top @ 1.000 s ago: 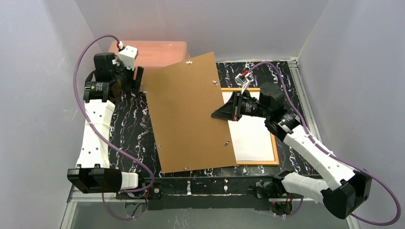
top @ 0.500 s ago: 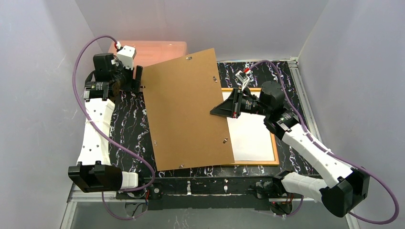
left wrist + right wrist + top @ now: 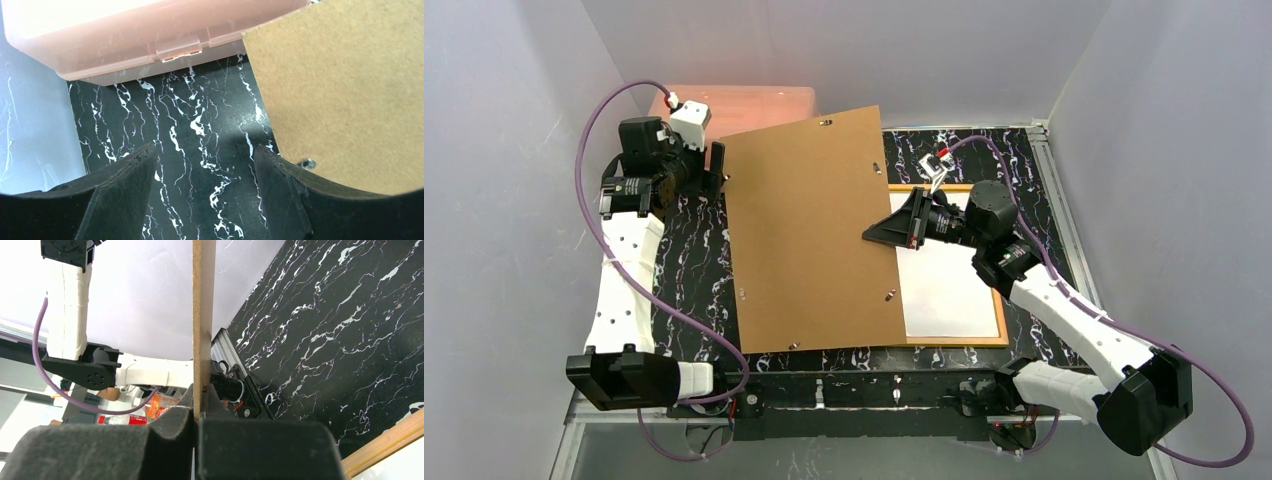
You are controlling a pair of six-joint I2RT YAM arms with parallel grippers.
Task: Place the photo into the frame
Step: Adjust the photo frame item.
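The frame [image 3: 1001,312] lies back side up at the right of the table, showing its orange-brown wooden edge. A plain white sheet [image 3: 949,290] fills it, seemingly the photo face down; no printed side shows. My right gripper [image 3: 874,237] is shut on the right edge of the brown backing board [image 3: 814,230] and holds it raised and tilted, covering the frame's left part. In the right wrist view the board's edge [image 3: 203,315] runs up from my shut gripper [image 3: 197,405], and a frame corner [image 3: 385,445] shows. My left gripper [image 3: 721,165] is open and empty beside the board's top left corner.
A pink plastic box [image 3: 744,110] stands at the back left, just beyond the left gripper [image 3: 205,165]; it also shows in the left wrist view [image 3: 150,30]. The board's corner [image 3: 345,90] hangs right of the left fingers. White walls close in three sides of the black marbled table [image 3: 694,270].
The right gripper has swung the backing board a little leftward and turned it, so more of the white sheet in the frame shows. The left arm has barely moved.
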